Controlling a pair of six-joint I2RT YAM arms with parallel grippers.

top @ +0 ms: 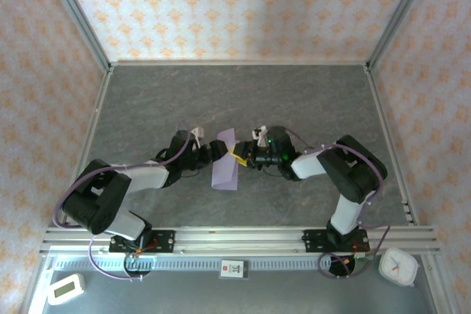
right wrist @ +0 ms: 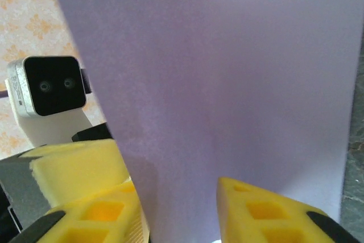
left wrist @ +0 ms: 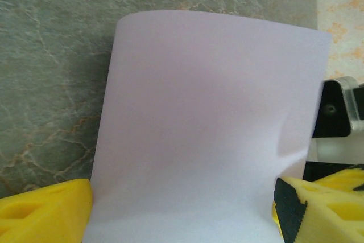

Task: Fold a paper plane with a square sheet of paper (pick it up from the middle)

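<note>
Beyond the rail [top: 235, 237], just left of its middle, the left gripper [top: 219, 151] is seen. Its yellow fingers [left wrist: 45, 211] are set wide apart, and the gap is spanned from one to the other by lavender paper. Whether the paper's edges are pressed by them or merely lie against them cannot be told.

Beyond the rail's middle, the square sheet of paper [top: 225, 170] is found between the two grippers, bowed into a shallow curve rather than laid flat. It is judged very light, thin and limp. It will be bent by the slightest push, any hard pinch will be kept as a crease, and it may slip through smooth pads. A flat, gentle pinch across its thickness near the middle is called for, as the task asks. If it is taken by a corner or edge, the rest is likely to droop and buckle.

Just right of the rail's middle, the right gripper [top: 240, 154] is seen. Its fingers [right wrist: 85, 192] are parted, with the sheet passing between them and nothing clamped.
</note>
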